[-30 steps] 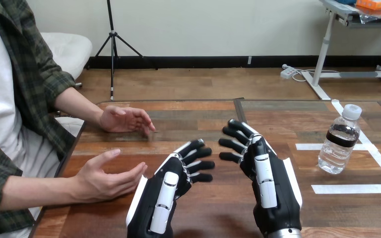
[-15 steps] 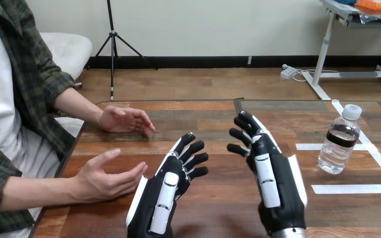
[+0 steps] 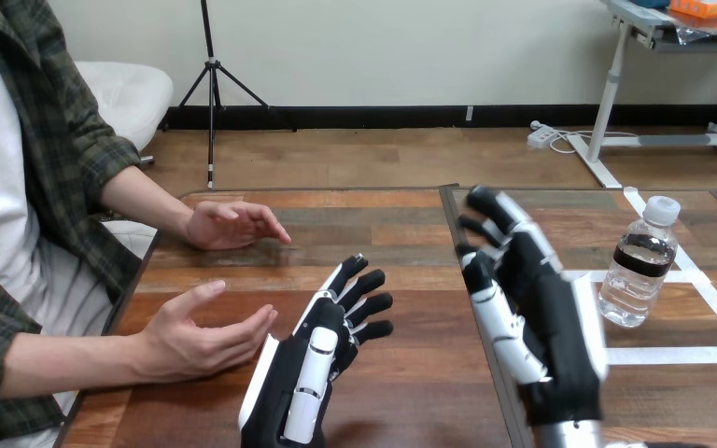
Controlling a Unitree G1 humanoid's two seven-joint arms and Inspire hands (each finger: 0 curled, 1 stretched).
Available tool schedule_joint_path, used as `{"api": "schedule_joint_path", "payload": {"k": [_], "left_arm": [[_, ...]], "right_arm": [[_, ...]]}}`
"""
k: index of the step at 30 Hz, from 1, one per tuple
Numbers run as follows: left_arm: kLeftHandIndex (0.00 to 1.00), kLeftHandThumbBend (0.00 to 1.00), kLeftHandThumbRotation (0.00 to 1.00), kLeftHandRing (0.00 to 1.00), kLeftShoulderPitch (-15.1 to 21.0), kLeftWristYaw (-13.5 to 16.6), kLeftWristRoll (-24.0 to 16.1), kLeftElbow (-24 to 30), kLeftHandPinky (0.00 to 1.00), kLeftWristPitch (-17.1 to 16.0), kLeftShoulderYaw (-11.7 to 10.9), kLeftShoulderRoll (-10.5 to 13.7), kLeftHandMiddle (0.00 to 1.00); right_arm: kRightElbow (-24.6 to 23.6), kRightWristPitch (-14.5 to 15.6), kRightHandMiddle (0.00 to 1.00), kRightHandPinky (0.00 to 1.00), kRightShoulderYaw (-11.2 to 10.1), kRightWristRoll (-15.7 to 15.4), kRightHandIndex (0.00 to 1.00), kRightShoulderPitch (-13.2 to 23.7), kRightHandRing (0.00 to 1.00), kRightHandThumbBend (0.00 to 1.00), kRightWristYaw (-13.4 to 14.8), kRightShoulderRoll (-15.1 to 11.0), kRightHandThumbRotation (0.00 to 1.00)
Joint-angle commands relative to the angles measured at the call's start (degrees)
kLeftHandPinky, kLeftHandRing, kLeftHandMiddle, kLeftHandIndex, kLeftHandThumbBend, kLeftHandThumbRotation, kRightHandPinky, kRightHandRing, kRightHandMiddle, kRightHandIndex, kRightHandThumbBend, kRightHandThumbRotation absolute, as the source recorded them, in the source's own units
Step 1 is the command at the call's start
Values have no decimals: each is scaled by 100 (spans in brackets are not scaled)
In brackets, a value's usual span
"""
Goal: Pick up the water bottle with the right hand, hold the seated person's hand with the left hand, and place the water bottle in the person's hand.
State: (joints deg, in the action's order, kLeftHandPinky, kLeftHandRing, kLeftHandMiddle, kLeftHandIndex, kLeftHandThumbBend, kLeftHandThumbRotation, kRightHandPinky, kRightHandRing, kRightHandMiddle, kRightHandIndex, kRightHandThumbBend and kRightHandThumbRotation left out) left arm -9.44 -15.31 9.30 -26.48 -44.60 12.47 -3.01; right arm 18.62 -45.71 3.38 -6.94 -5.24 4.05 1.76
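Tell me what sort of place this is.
Probably a robot test bench: a wooden table marked with white tape lines, a water bottle standing between them, and a person seated at its left side.

left hand (image 3: 310,373): wrist cut off by the bottom edge | right hand (image 3: 534,322): outline blurred, palm hidden behind its own back | white tape (image 3: 681,355): partly covered by the right hand | table (image 3: 401,233): right side cut off by the side edge
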Motion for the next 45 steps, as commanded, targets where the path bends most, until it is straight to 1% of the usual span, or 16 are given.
{"api": "schedule_joint_path", "payload": {"k": [1,4,7,11,16,19,20,22,28,29,34,40,45], "left_arm": [[91,47,100,83,309,21,-20,-16,76,-119,2,-388,88],[91,47,100,83,306,17,-22,-27,75,-119,10,-396,88],[91,47,100,83,307,22,-31,-39,75,-127,14,-400,88],[90,46,100,83,306,45,-61,-39,75,-120,16,-400,88],[90,46,100,83,306,60,-83,-48,75,-123,25,-405,88],[90,46,100,83,308,72,-98,-53,75,-124,27,-406,88],[90,46,100,83,307,74,-98,-52,75,-118,29,-407,88],[90,45,100,83,306,76,-97,-50,75,-112,32,-407,88],[90,45,100,83,318,53,-67,-76,75,-116,37,-415,88],[90,45,100,83,320,56,-71,-79,75,-115,38,-416,88],[90,45,100,83,326,54,-72,-95,75,-120,39,-419,88],[90,45,100,83,330,58,-76,-110,75,-115,41,-425,88],[90,45,100,83,332,27,-52,-106,75,-92,49,-411,88]], "right_arm": [[-11,-490,88,77,-217,-236,84,622,85,56,281,-43,29],[4,-658,88,77,-325,-432,83,700,85,57,452,-107,27],[-21,-712,88,77,-426,-580,83,763,86,58,585,-163,25],[-28,-829,88,78,-597,-841,83,870,86,59,842,-245,24],[8,-958,88,78,-737,-1063,83,970,86,62,1115,-344,23],[39,-1033,88,78,-841,-1266,83,1042,85,63,1313,-421,23],[38,-1040,88,78,-900,-1396,83,1071,85,63,1419,-462,23],[45,-1046,88,78,-951,-1558,83,1104,86,64,1568,-513,24],[-36,-882,88,80,-1081,-1914,84,1149,87,67,1975,-605,29],[-50,-862,88,80,-1114,-2014,84,1164,87,67,2081,-626,29],[-73,-782,88,80,-1178,-2334,84,1210,87,69,2454,-711,32],[-145,-563,88,82,-1221,-2713,84,1231,88,70,2885,-819,35],[-166,-307,90,86,-1250,-3121,84,1263,90,71,3292,-969,39]]}}
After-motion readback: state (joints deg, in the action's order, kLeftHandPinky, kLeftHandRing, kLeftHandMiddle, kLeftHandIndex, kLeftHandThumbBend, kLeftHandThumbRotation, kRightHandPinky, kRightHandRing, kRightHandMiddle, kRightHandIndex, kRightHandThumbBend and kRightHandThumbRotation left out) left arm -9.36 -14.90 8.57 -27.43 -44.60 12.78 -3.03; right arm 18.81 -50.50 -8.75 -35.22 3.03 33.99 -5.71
